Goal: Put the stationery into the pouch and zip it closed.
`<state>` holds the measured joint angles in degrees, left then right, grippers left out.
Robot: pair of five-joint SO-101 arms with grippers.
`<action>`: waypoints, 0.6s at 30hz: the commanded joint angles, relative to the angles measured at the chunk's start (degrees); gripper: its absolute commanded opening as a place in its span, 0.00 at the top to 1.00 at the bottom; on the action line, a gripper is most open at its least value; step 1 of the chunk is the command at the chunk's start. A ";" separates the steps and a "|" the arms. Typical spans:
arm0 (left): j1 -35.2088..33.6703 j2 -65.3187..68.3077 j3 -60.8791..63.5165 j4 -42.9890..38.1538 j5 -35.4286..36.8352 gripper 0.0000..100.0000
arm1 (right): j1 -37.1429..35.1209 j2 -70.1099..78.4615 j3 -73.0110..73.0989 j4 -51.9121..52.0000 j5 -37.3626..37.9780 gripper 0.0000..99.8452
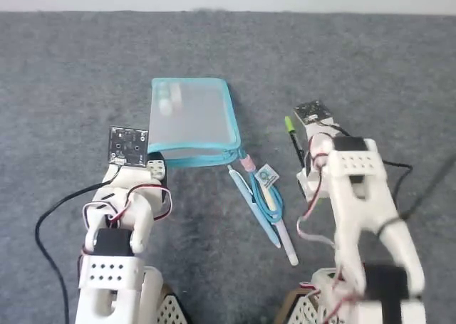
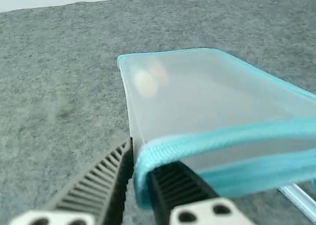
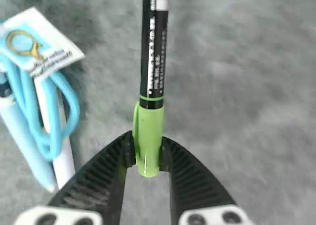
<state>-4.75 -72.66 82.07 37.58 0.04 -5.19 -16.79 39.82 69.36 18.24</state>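
Left gripper (image 2: 142,160): nearly closed, pinching the zip-edge corner of the pouch (image 1: 191,117) | right gripper (image 3: 147,141): clamped on the green cap of the black pen (image 3: 154,52), barrel pointing away from the arm | we judge the pouch mouth lies to the pen's left, with the right arm nearer the loose pens (image 1: 260,213) | barrel print and corded tag (image 3: 42,44): we transcribe none.

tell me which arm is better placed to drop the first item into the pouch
Right. The right gripper is shut on the green-capped marker. The left gripper pinches the pouch at its zipper edge, so it is probably best kept there.
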 commanded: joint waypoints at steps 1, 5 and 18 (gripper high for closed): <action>-0.18 -0.18 -3.21 -1.23 1.23 0.99 | -1.36 -15.34 -2.29 9.45 3.69 0.99; -0.26 0.00 -3.21 -1.32 3.16 0.99 | -6.02 -26.07 -8.53 22.64 6.59 0.99; -0.26 0.00 -3.12 -1.32 3.08 0.99 | -30.99 -22.20 -16.35 33.36 6.51 0.99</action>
<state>-4.75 -72.66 82.07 37.58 2.51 -34.11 -42.99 26.73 100.57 25.54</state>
